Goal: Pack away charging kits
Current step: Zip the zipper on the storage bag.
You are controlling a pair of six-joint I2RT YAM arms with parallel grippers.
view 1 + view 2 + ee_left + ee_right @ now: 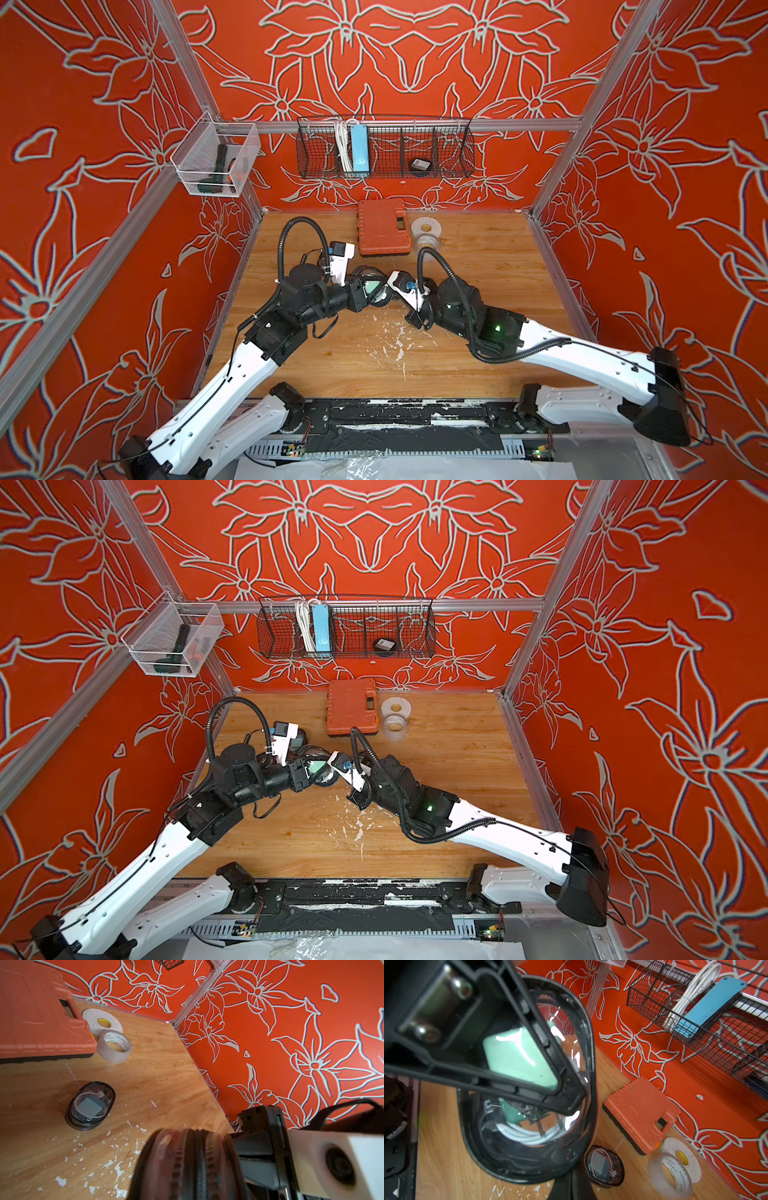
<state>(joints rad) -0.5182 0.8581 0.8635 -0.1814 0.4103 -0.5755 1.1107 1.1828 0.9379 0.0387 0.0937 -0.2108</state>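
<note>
Flanking flecked wooden tabletop [478, 291], floral walls [415, 62]

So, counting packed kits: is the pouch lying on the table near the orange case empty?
No, the pouch shows a plug and coiled white cable behind its clear face.

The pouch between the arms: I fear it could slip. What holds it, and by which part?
The left hand clamps the pouch across its clear faces; the right hand appears to pinch its black rim.
</note>
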